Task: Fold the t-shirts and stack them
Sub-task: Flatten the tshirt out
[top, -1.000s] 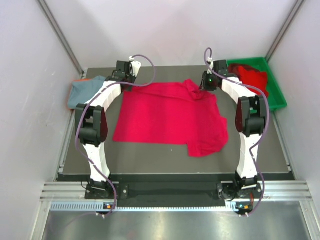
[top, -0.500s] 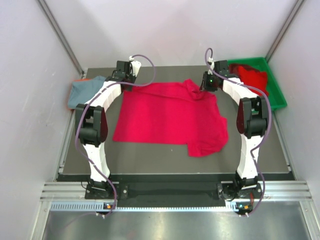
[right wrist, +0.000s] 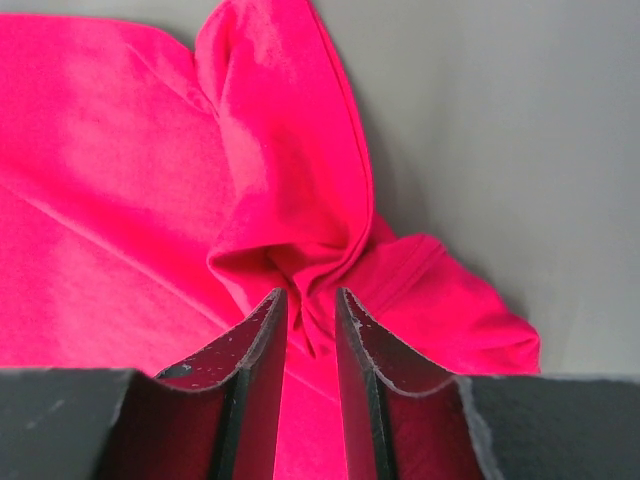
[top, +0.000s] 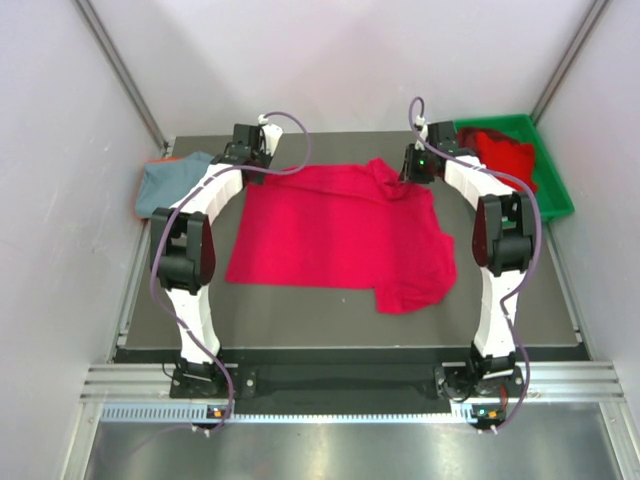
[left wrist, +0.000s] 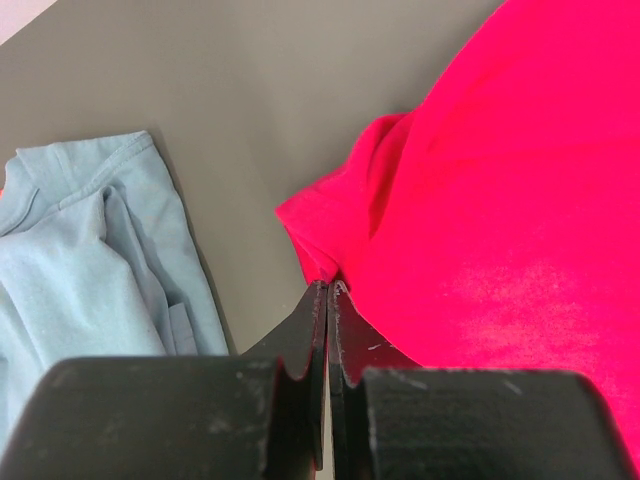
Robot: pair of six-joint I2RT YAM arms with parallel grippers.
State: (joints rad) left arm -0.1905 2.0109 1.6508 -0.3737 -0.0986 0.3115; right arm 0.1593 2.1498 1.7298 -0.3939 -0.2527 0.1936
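The red t-shirt point(top: 340, 230) lies spread flat, left of the green bin point(top: 556, 195). The left gripper point(left wrist: 327, 290) is closed, pinching the shirt's corner farthest from the bin. The right gripper point(right wrist: 311, 305) is partly open around a bunched fold nearest the bin. A grey-blue t-shirt point(top: 165, 182) lies farther left.

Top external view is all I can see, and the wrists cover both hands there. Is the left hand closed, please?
Observer: Yes. The left hand has its fingers pressed together, with the tips at the edge of a folded corner of the red t-shirt.
Operator: And how is the right hand?
Observer: The right hand has its fingers narrowly apart, with a bunched fold of the same shirt between them. It does not clamp that fold yet.
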